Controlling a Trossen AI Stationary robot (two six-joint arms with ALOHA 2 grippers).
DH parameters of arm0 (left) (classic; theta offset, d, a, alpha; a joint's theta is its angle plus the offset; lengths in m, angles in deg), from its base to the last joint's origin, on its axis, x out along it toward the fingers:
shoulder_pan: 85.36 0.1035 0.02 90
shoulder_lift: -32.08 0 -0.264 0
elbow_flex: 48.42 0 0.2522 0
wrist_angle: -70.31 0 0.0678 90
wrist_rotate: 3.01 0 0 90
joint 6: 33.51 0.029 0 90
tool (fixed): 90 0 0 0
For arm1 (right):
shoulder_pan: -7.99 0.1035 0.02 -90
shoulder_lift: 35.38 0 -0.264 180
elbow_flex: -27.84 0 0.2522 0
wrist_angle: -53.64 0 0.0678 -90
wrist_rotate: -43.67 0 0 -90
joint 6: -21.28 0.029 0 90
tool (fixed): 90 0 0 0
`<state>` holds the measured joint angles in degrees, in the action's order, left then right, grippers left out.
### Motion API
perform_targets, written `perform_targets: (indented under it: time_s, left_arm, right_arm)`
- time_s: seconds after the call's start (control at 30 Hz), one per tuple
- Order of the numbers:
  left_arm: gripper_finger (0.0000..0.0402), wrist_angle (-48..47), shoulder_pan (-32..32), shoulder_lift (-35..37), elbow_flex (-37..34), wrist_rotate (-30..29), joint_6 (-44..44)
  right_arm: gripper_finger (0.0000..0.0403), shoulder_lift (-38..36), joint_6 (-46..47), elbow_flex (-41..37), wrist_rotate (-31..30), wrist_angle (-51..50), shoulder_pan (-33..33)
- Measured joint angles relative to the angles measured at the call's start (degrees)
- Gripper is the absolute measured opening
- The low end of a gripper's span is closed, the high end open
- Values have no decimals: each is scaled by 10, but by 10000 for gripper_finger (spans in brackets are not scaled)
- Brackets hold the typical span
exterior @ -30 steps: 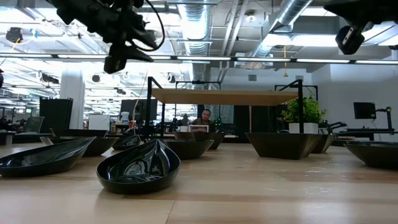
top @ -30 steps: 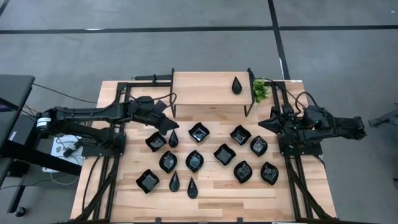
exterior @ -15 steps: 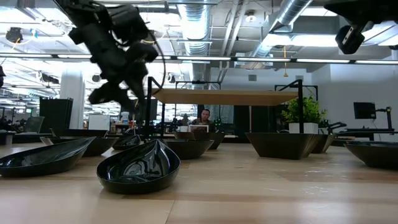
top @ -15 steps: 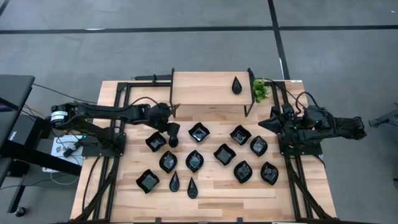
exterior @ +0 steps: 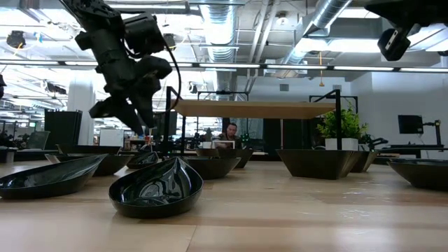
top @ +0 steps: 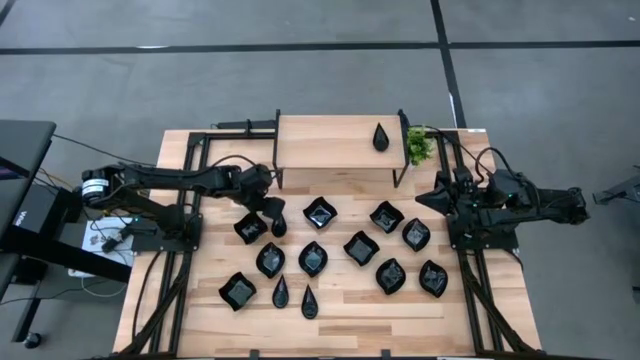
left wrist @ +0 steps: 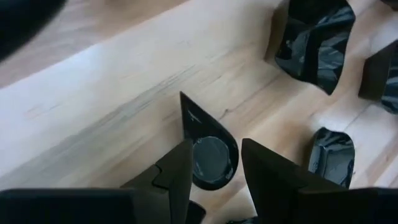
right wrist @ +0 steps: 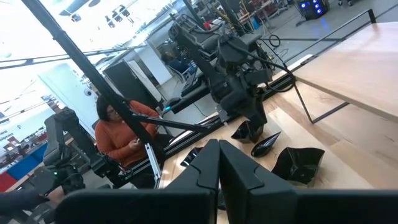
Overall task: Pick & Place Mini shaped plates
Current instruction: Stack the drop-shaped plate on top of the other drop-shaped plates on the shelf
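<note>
The left gripper (top: 275, 212) is positioned with jaws parted astride a teardrop plate (left wrist: 208, 155) resting on the table just in front of the raised wooden shelf (top: 335, 142). Further descent is advised before closure, jaws centred on the rim.

Open-plan robotics lab: exposed ceiling ducts (exterior: 329, 17), rows of robot workstations (right wrist: 205, 43).

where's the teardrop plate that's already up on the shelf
In the high view the teardrop plate lies alone near the right end of the wooden shelf at the table's far edge, just left of the small green plant.
</note>
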<state>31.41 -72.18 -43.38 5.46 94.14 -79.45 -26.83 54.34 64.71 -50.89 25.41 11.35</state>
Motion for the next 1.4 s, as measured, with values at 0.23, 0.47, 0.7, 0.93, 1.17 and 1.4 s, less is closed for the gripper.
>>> perform_targets:
  time_s: [0.23,0.47,0.7,0.93,1.17,1.4]
  left_arm:
    - [138,3,-2,-5,0,-29,5]
    - [138,8,-2,-22,0,-29,4]
    - [138,14,-5,-61,0,-24,5]
    - [138,20,-5,-65,0,-27,7]
    - [138,36,-5,-86,0,-30,7]
    - [129,41,-5,-102,0,-29,7]
  right_arm:
    - [1,0,0,0,0,0,0]
    - [1,0,0,0,0,0,0]
    - [1,0,0,0,0,1,0]
    - [1,0,0,0,0,1,0]
    - [1,0,0,0,0,1,0]
    - [1,0,1,0,0,2,0]
